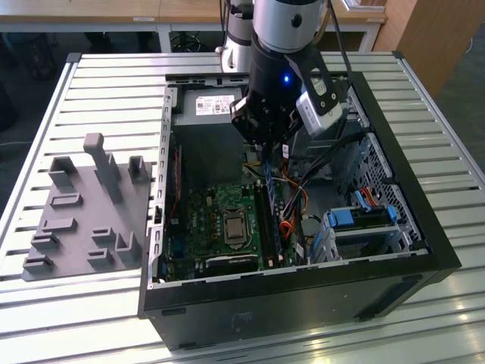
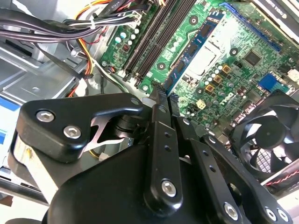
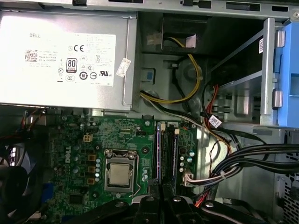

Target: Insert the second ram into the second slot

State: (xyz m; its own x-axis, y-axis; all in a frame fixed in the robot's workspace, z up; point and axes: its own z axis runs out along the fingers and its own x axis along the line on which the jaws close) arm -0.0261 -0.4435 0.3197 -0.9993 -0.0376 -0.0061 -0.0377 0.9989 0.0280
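Edgewise, thin blue second ram [image 2: 189, 49] between black fingers [image 2: 161, 140]

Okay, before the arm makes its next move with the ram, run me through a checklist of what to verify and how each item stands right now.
1. The gripper is lined up over the ram slots: ok.
2. The blue ram stick is held by the gripper above the board: ok.
3. The stick is fully seated, latches closed: not yet.
4. The gripper is touching the stick: ok.
5. The cable bundle lies beside the slots, not across them: ok.
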